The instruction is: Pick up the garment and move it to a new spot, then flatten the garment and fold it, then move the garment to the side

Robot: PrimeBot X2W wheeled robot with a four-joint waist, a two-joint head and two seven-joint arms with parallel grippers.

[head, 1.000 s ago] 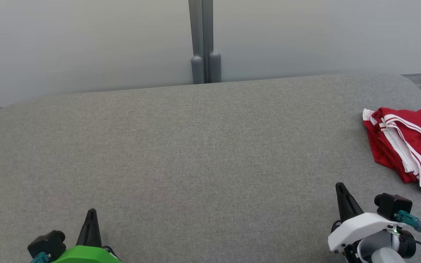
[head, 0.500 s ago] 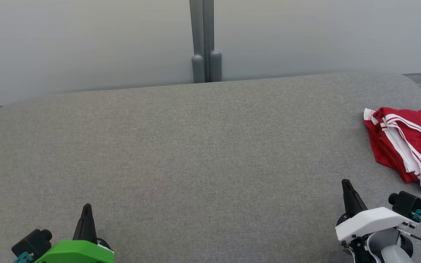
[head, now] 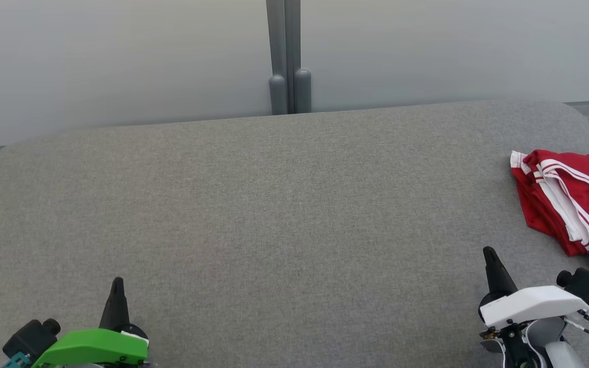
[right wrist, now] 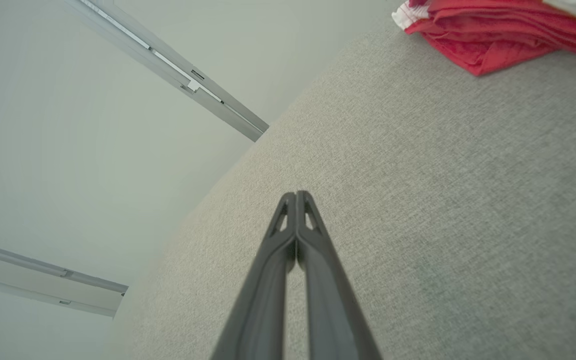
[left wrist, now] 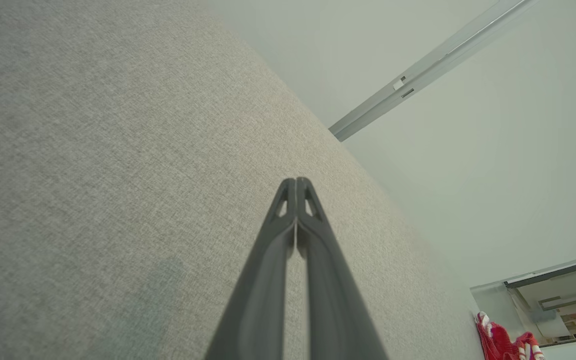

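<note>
The garment [head: 570,204] is a red piece with white stripes, lying folded at the right edge of the grey padded surface [head: 274,204]; part of it runs past the head view's right border. Its red folds [right wrist: 493,30] show at the top right of the right wrist view, and small at the lower right of the left wrist view [left wrist: 505,345]. My right gripper [head: 490,251] is shut and empty, low on the right, a short way in front of the garment. My left gripper [head: 117,281] is shut and empty at the lower left, far from the garment.
A pale wall with a grey vertical post [head: 287,56] stands right behind the surface's far edge. The surface has rounded corners at the far left and far right. Bare grey fabric stretches between the two grippers.
Both grippers have turned and shifted slightly outward, the left to the left, the right to the right. The garment lies where it was.
</note>
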